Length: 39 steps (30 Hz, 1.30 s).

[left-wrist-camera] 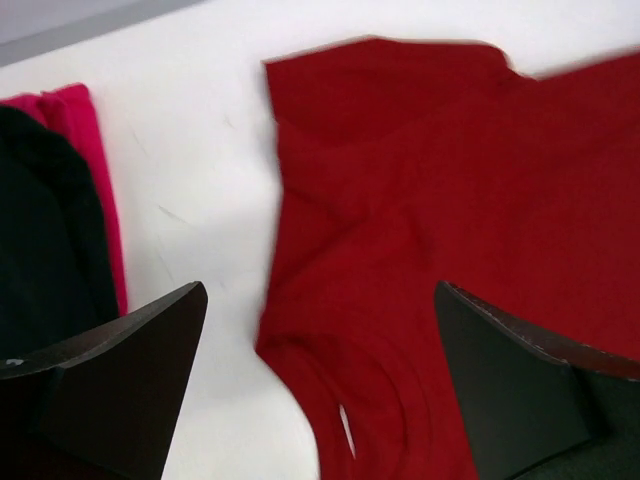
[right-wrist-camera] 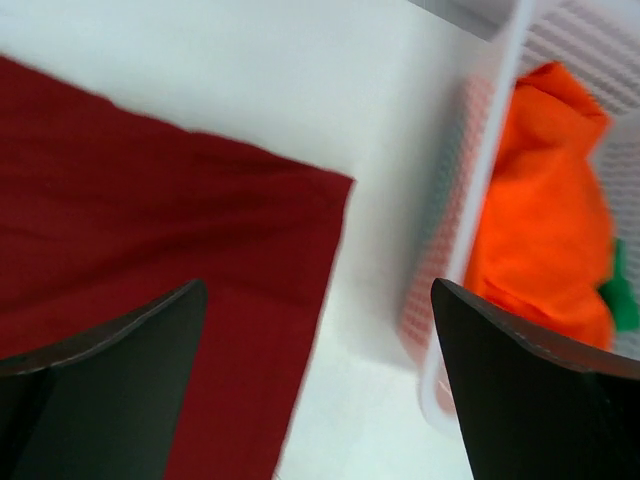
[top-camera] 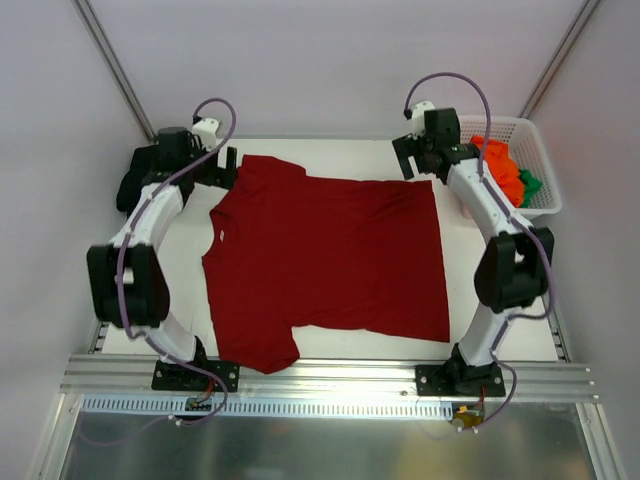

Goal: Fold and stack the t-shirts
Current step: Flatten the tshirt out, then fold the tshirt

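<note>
White bench carried the dark red t-shirt, spread flat between both arms.
Collar lay toward the left arm, hem toward the right; white lattice basket at the far right held an orange t-shirt and a green t-shirt; black t-shirt lay against a bright red t-shirt near the far sleeve; left end effector hung over that sleeve, spread, empty; right end effector hung over the far hem corner, spread, empty.

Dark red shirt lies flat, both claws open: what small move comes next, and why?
Probably both lower and pinch its far edge: the dark red t-shirt lies spread flat, with the open left gripper and right gripper hovering over its far corners.
</note>
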Tool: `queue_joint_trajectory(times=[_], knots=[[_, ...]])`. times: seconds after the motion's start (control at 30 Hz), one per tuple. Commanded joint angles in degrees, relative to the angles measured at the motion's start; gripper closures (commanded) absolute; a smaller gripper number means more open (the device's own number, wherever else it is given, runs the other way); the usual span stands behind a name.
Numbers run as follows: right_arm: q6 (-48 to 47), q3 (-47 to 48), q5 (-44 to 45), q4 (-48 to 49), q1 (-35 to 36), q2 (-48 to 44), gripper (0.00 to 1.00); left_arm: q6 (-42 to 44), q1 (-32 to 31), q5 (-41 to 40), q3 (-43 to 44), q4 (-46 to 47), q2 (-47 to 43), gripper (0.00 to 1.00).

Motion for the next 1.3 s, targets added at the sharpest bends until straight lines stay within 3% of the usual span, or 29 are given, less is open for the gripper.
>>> queue_joint_trajectory(times=[0.0, 0.1, 0.3, 0.47, 0.53, 0.7, 0.83, 1.0, 1.27], knots=[[8.87, 12.17, -10.58, -8.97, -5.0, 9.3, 0.01, -5.36, 0.57, -5.54, 11.51, 3.58, 12.16, 0.01], [12.22, 21.56, -18.59, -14.86, -7.38, 17.83, 0.03, -6.16, 0.66, -6.68, 19.33, 1.64, 21.75, 0.01], [13.72, 27.66, -18.17, -18.39, -7.82, 26.28, 0.02, -5.02, -0.39, -8.26, 28.75, 1.37, 33.69, 0.01], [19.07, 27.41, -13.95, -19.0, -10.97, 28.75, 0.01, -4.49, -0.57, -8.88, 36.49, -2.49, 42.48, 0.01], [21.97, 26.53, -12.98, -19.18, -11.95, 29.1, 0.01, -4.22, -0.48, -12.82, 40.62, -3.81, 44.87, 0.01], [22.51, 19.34, -6.48, -15.24, -12.13, 25.95, 0.01, -4.48, -0.57, -20.04, 47.74, -6.45, 49.89, 0.01], [22.42, 18.7, -6.47, -14.26, -11.95, 25.24, 0.01, -4.4, -0.83, -21.63, 50.56, -7.15, 51.38, 0.01], [21.98, 19.58, -11.12, -15.4, -11.78, 26.11, 0.01, -4.39, -1.36, -10.15, 53.29, -9.53, 52.44, 0.01], [23.12, 16.42, -11.56, -13.91, -12.13, 25.15, 0.02, -6.42, -1.89, 1.56, 55.66, -11.64, 53.5, 0.01]])
